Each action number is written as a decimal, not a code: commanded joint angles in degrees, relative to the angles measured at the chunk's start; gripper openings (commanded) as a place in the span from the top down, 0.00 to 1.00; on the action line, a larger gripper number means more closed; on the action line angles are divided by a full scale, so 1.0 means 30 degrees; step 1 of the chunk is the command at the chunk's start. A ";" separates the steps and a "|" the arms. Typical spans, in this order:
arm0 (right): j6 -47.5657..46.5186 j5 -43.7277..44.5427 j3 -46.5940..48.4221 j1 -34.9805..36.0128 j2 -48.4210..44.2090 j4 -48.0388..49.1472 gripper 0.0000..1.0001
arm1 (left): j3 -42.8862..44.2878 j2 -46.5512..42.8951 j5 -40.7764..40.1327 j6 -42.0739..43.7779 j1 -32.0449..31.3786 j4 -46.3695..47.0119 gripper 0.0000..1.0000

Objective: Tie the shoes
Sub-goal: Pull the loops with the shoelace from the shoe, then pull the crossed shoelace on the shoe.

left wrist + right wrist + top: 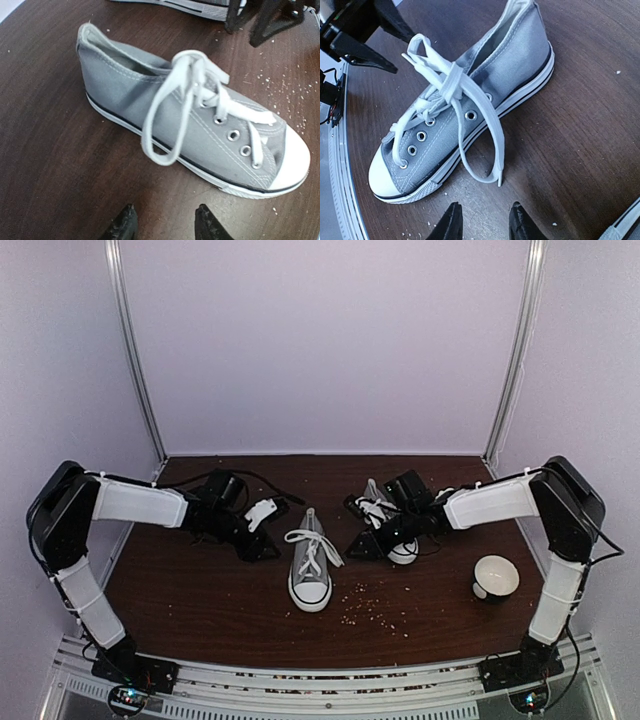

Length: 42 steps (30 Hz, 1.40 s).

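A middle shoe [310, 570] stands upright at the centre of the brown worktop [200, 590], toe toward the near edge. Its white laces [170, 115] are gathered in a loose bow, with one long loop drooping over the side. The left end effector [165, 227] and right end effector [484, 225] sit on either side of it, both with fingers apart and empty. The second shoe [377, 508] lies by the right arm, partly hidden. Crumbs [372, 608] and a white cup [495, 577] lie to the right.

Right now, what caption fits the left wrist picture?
Grey shoe with looped white lace, just ahead of the open left gripper.
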 commanded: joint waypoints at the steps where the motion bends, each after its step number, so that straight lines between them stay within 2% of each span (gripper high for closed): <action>1: -0.0170 0.0396 -0.0444 -0.0295 -0.0936 -0.0342 0.68 | -0.0985 -0.2354 -0.0217 0.2434 -0.0951 0.0556 0.62; 4: 0.0148 0.0098 -0.0272 -0.0297 -0.0721 0.0078 0.68 | 0.0567 -0.2264 -0.0003 0.3373 -0.2055 -0.0608 0.75; 9: 0.0794 -0.0149 -0.0457 -0.0297 -0.0652 0.0975 0.68 | 0.3451 -0.0347 0.0968 0.3981 -0.2230 -0.2203 0.75; 10: 0.0865 -0.0122 -0.0581 -0.0297 -0.0700 0.1148 0.69 | 0.5012 0.1194 0.1177 0.4943 -0.2223 -0.4492 0.75; 17: 0.0808 -0.0026 -0.0760 -0.0297 -0.0936 0.1209 0.69 | 0.5811 0.2275 0.1451 0.6051 -0.2224 -0.6561 0.84; 21: 0.0804 -0.0007 -0.0652 -0.0297 -0.0920 0.1142 0.69 | 0.5931 0.2574 0.1986 0.6428 -0.2144 -0.6947 0.84; 25: 0.0814 -0.0018 -0.0705 -0.0297 -0.1065 0.1104 0.69 | 0.5862 0.3160 0.0646 0.5193 -0.1635 -0.5524 0.79; 30: 0.0746 0.0099 -0.0739 -0.0297 -0.1259 0.0960 0.69 | 0.5981 0.3417 0.0293 0.4164 -0.0914 -0.4183 0.75; 36: 0.0855 0.0156 -0.0621 -0.0295 -0.1107 0.0976 0.70 | 0.6782 0.3666 0.2853 0.4203 -0.0922 -0.3948 0.73; 42: 0.0947 0.0282 -0.0595 -0.0297 -0.1119 0.1053 0.71 | 0.7774 0.3944 0.3560 0.4275 -0.0904 -0.4441 0.69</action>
